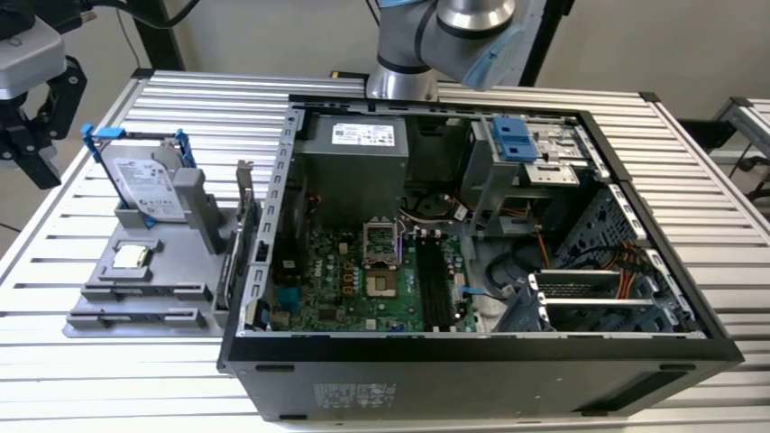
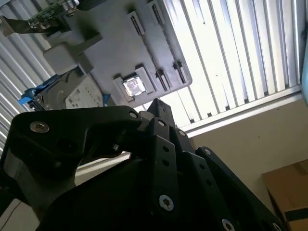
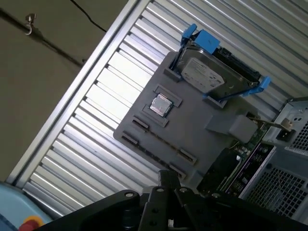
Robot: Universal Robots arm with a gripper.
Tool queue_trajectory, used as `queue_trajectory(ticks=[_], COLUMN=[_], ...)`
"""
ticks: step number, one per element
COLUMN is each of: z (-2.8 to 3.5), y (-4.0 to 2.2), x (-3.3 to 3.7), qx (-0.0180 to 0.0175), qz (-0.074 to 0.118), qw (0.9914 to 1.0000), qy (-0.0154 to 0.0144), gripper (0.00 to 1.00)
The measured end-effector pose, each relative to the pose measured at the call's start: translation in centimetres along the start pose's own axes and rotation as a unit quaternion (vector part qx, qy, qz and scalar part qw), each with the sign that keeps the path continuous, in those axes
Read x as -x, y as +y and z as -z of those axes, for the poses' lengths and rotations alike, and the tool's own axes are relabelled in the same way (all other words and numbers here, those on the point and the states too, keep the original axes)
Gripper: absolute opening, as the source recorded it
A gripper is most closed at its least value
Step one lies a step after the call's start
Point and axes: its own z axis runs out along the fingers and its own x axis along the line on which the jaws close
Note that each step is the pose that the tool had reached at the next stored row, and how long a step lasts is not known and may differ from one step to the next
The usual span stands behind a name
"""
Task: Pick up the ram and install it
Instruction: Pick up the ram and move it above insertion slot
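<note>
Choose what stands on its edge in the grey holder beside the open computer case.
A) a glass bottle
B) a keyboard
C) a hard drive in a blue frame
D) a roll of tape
C: in the exterior view a hard drive with a blue frame around it stands on edge in the grey holder.

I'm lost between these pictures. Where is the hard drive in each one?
Exterior view: the hard drive stands upright on the grey tray, at the exterior view's left of the computer case.
First wrist view: the hard drive stands at the tray's end, beyond the silver square chip.
Second wrist view: the hard drive's labelled face peeks out beside the tray.
Shared landmark: the silver square chip on the tray.
</note>
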Motion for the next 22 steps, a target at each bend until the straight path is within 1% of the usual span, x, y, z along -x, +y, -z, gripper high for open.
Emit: queue_trajectory(ticks=[5,12,17,22], z=[0.00,0.00,0.00,0.00], y=[0.00,0.00,0.00,0.00], x=[0.00,0.00,0.00,0.00], qx=[0.0003,0.0005,0.0005,0.0005], qz=[0.017,0.035,0.052,0.070], qw=[0.99986,0.99938,0.99864,0.99751], qy=[0.0008,0.0018,0.0029,0.0040], gripper=[0.00,0.00,0.00,0.00])
